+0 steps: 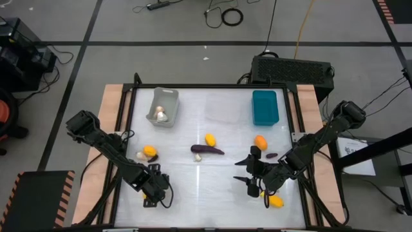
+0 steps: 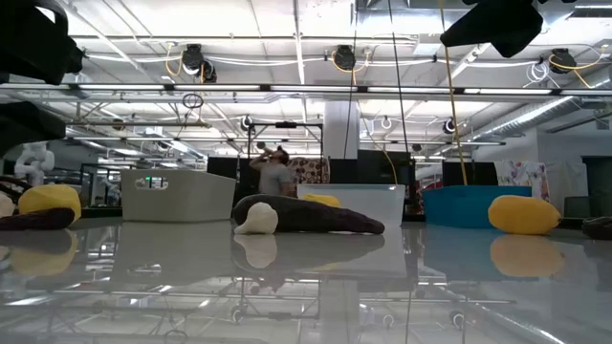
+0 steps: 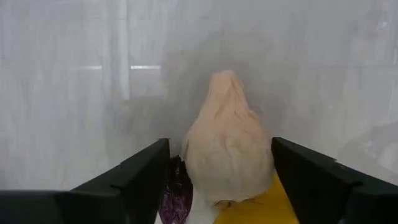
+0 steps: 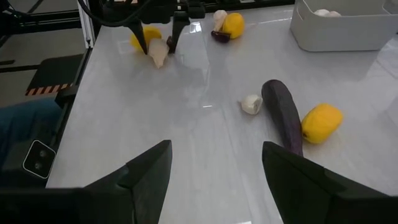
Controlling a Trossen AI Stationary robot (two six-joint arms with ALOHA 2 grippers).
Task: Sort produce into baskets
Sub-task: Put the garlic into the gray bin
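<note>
My left gripper [image 1: 154, 189] is at the table's near left, closing around a whitish-beige mushroom-like bulb [image 3: 227, 149]. It also shows in the right wrist view [image 4: 158, 45]. A yellow piece [image 3: 249, 208] and a purple piece [image 3: 177, 196] show close behind the bulb. My right gripper [image 1: 248, 173] is open and empty over the table's near right. In front of it lie a dark eggplant [image 4: 283, 118], a yellow fruit [image 4: 321, 122] and a small mushroom [image 4: 251, 104]. The grey basket [image 1: 163, 106], the clear basket [image 1: 222, 108] and the teal basket [image 1: 264, 107] stand along the far side. My left gripper has the mushroom-like bulb's wide end [image 3: 261, 168] between its two fingers. The fingers point down from above. The bulb's pointed end [image 4: 158, 62] points sideways, toward the table's middle. I cannot tell whether that end touches the table.
A yellow fruit, a mushroom and a purple piece cluster at the left [image 1: 149, 152]. A yellow fruit [image 1: 260, 142] and a small purple piece [image 1: 272, 155] lie right of centre, and another yellow fruit [image 1: 275, 202] lies under my right arm. The grey basket holds mushrooms [image 1: 161, 116]. A black vented box [image 1: 293, 67] stands beyond the table.
</note>
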